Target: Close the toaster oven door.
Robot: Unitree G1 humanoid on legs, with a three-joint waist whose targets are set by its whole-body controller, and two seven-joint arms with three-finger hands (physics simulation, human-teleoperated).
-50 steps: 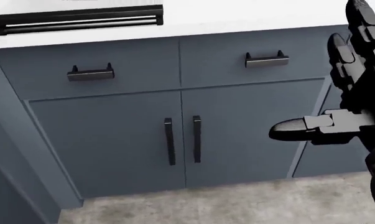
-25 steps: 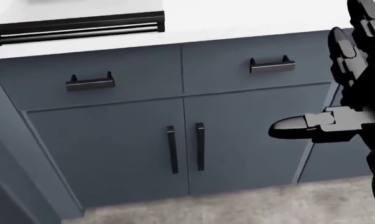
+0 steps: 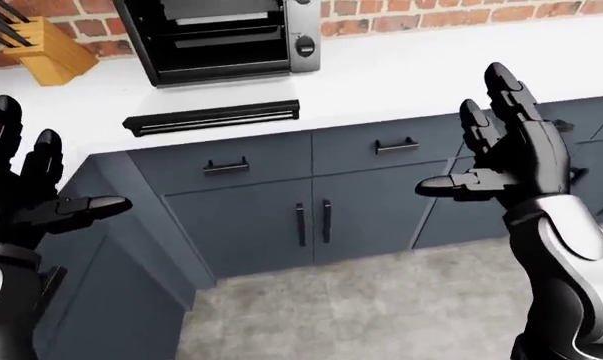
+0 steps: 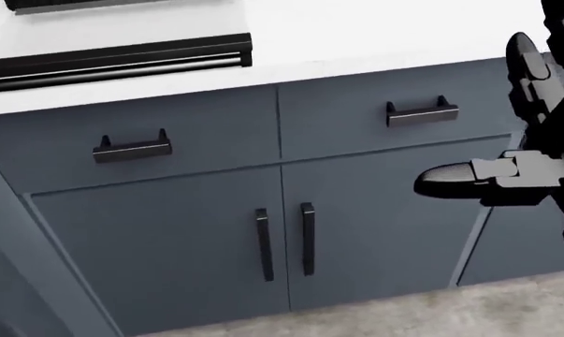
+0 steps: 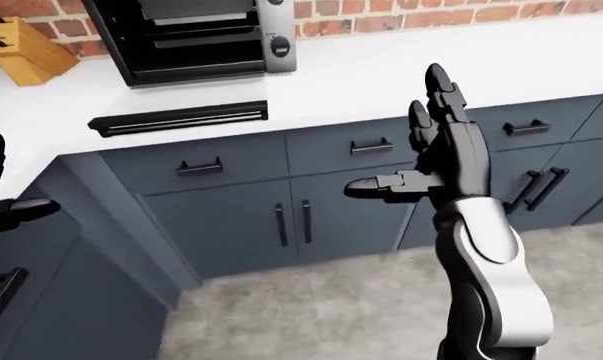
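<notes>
The toaster oven (image 3: pixel 216 37) stands on the white counter (image 3: pixel 401 75) against the brick wall, at the top of the left-eye view. It is open, and its black door (image 3: pixel 211 118) lies folded down flat over the counter's edge. The door's handle edge also shows at the top left of the head view (image 4: pixel 113 60). My left hand (image 3: pixel 56 169) is open and empty at the left, below and left of the door. My right hand (image 3: pixel 471 150) is open and empty at the right, level with the drawers and apart from the door.
A wooden knife block (image 3: pixel 46 49) stands left of the oven. Under the counter are grey drawers with black handles (image 4: pixel 132 149) and a pair of cabinet doors (image 4: pixel 283 242). A cabinet corner (image 3: pixel 111 225) juts out at the left. The floor (image 3: pixel 381 300) is speckled grey.
The head camera has moved: the counter, door edge and cabinets sit lower in the picture and look a little larger. My right hand keeps about the same place and stays open.
</notes>
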